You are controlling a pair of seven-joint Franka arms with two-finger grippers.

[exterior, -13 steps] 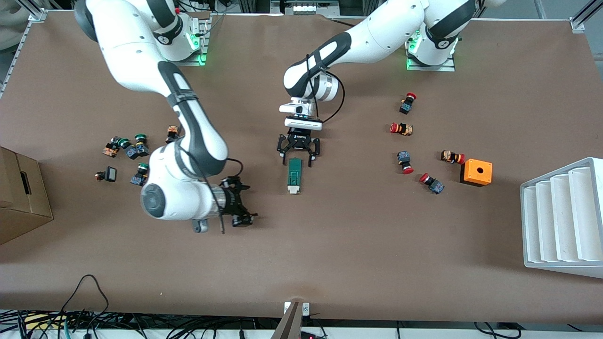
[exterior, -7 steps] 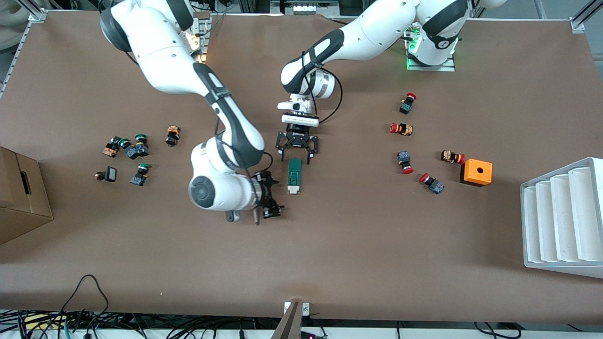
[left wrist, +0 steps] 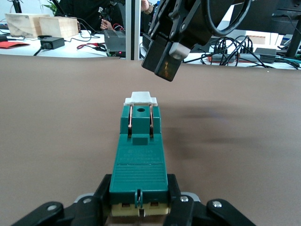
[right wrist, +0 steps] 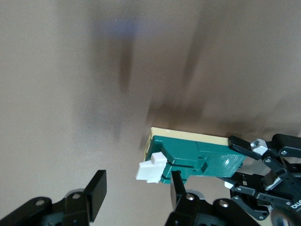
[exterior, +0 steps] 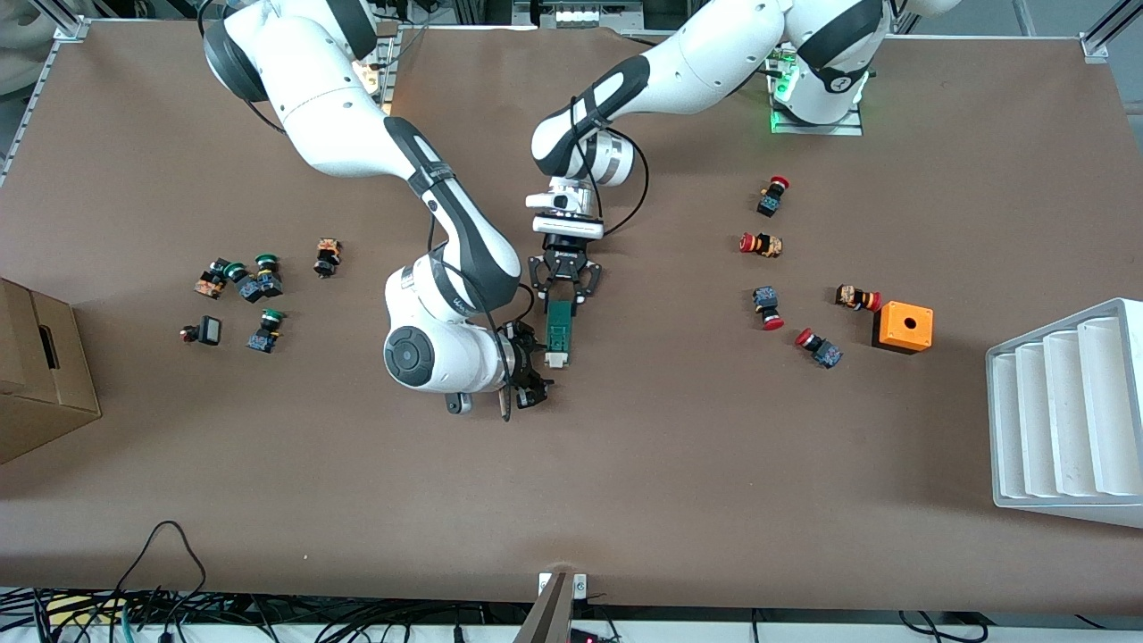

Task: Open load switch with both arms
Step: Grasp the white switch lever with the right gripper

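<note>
Now that our left pincer has clamped the load switch, our half-open right pincer closes in on its white tab.

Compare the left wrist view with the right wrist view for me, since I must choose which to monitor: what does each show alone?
Only the left wrist view: two copper strips on top of the slim dark-green load switch, plus benches with cables past the table.

Only the right wrist view: the right claw, fingers apart, near the white tab.

Both: the switch on the brown table and the left claw shut on its end.
</note>
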